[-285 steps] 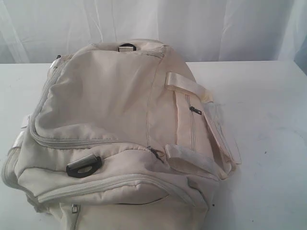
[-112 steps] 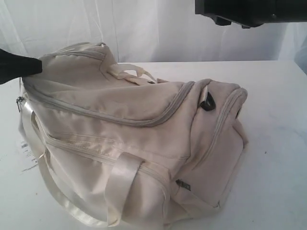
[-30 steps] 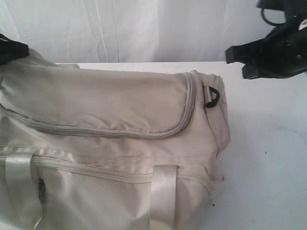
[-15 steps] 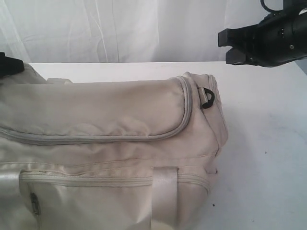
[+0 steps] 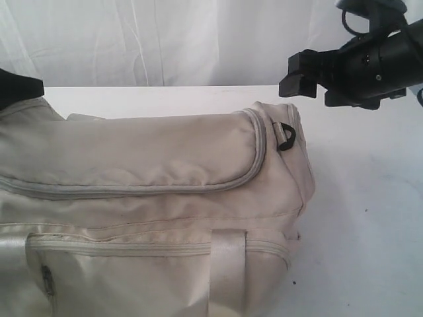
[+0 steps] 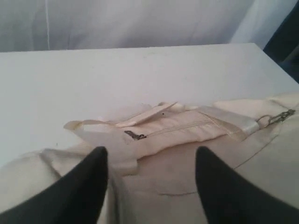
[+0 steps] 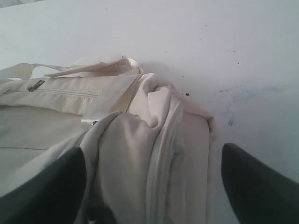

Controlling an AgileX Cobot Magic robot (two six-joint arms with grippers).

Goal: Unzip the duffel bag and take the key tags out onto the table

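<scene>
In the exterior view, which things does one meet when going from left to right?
First the left gripper → webbing strap → black D-ring → bare table.

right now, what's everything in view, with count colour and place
duffel bag: one, cream-beige with grey zippers, lying on the table, left and centre
D-ring: one, black, bag's right end
table: one, white, dark specks, under the bag
curtain: white, behind the table
key tags: none visible
left gripper: black, open, over the bag's left part
right gripper: black, open, above the bag's right end
</scene>
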